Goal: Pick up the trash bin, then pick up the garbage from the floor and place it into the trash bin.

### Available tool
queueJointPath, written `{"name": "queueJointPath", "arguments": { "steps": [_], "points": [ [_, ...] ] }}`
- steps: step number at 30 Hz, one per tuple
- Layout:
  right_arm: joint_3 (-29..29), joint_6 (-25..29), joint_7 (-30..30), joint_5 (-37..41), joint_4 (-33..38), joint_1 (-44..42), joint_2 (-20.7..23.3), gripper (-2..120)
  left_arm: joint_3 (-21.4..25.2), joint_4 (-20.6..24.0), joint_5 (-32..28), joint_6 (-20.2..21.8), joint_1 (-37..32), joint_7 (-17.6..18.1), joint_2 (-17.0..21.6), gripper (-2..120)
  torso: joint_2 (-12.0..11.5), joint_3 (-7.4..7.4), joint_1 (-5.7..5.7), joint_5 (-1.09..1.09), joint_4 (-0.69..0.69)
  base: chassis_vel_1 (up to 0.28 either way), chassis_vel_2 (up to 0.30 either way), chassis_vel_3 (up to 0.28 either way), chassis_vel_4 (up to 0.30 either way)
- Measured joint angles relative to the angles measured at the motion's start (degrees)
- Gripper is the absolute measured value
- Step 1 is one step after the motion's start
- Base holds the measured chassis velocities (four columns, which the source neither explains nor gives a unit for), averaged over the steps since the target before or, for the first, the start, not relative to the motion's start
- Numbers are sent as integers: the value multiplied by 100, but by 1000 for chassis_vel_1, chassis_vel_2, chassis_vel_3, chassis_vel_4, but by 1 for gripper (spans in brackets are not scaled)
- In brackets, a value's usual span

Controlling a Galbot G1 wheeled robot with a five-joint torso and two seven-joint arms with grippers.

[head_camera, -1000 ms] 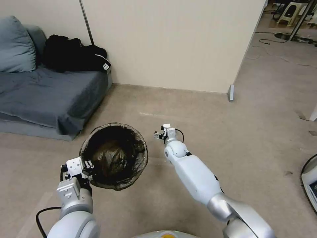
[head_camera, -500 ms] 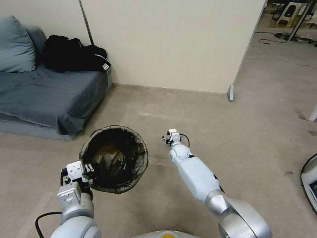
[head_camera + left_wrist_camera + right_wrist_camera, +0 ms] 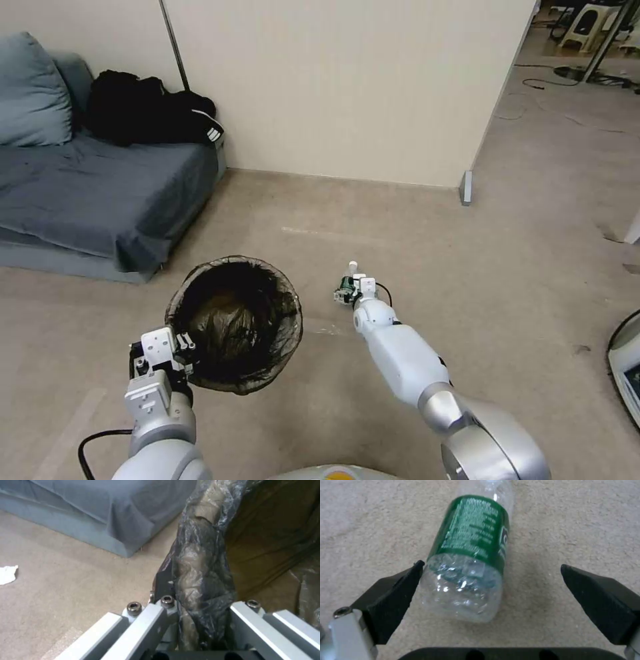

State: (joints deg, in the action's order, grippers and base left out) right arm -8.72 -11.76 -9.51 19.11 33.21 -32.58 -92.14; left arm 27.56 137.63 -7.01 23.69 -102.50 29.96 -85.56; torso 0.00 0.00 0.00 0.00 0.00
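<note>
Head view shows the left pincer (image 3: 179, 348) clamped on the near rim of the trash bin (image 3: 233, 323), holding it off the floor (image 3: 467, 267) at about seven o'clock. The left wrist view confirms this: the dark bag-covered rim sits pinched between its fingers. A scrap of white tissue (image 3: 7, 574) lies on the carpet beside the sofa (image 3: 93, 193).

At about five o'clock the right pincer (image 3: 490, 590) hangs low with its jaws spread wide around a clear plastic bottle (image 3: 470, 555) with a green label, lying on its side. One finger is touching or nearly touching the bottle's base; the other stands apart.

The bin is already picked up; collecting garbage is the step in hand. Next, the jaws should centre over the bottle and close before lifting.
</note>
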Motion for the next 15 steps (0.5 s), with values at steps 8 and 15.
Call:
{"name": "queueJointPath", "arguments": {
  "steps": [8, 15],
  "points": [
    [-69, 176, 89, -161, -31, -17, 2, 74, -17, 0, 73, -58, -48, -2, -15, 0, 0, 0, 0, -1, 0, 0, 0, 0, 0],
    [-120, 276, 119, -258, -108, 40, 0, 46, -43, 0, 108, -85, -70, -9, -30, 0, 0, 0, 0, -1, 0, 0, 0, 0, 0]
  ]
}}
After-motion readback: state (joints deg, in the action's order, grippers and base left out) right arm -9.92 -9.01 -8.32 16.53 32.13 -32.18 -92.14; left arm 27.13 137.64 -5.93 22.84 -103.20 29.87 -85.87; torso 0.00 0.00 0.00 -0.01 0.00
